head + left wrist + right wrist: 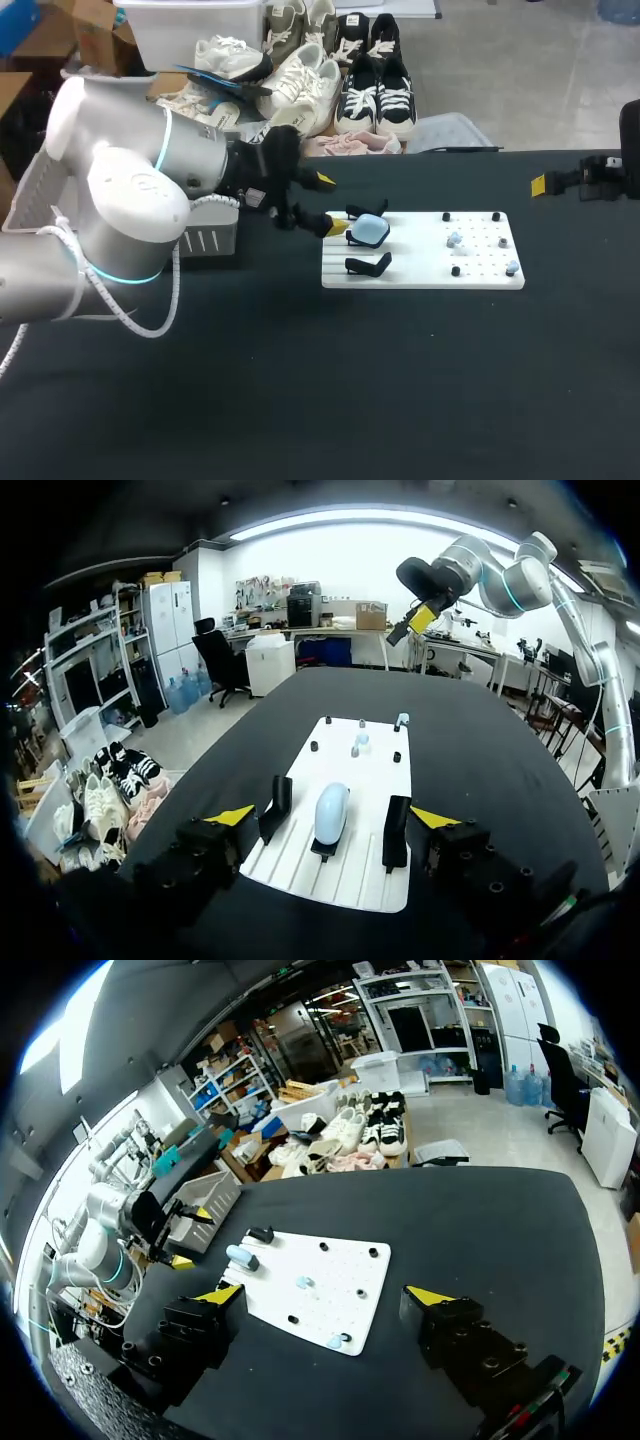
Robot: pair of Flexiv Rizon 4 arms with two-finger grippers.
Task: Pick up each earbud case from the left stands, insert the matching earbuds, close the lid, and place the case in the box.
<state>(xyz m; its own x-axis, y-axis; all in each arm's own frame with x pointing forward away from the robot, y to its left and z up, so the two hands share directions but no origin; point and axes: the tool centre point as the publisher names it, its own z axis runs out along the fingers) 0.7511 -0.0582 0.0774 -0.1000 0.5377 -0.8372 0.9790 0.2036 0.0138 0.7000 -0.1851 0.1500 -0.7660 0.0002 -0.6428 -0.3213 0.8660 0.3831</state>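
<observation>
Yellow-tipped, the left gripper (pixel 332 817) stands wide open and holds nothing. The pale blue earbud case (pixel 331 810) sits just ahead, in line with the gap, upright on its black stand (pixel 322 851) on the white board (pixel 380 780). Centre first, I judge, then close squarely across its sides. Its lid looks shut. The basket (pixel 215 238) beside the arm hides its contents.
</observation>
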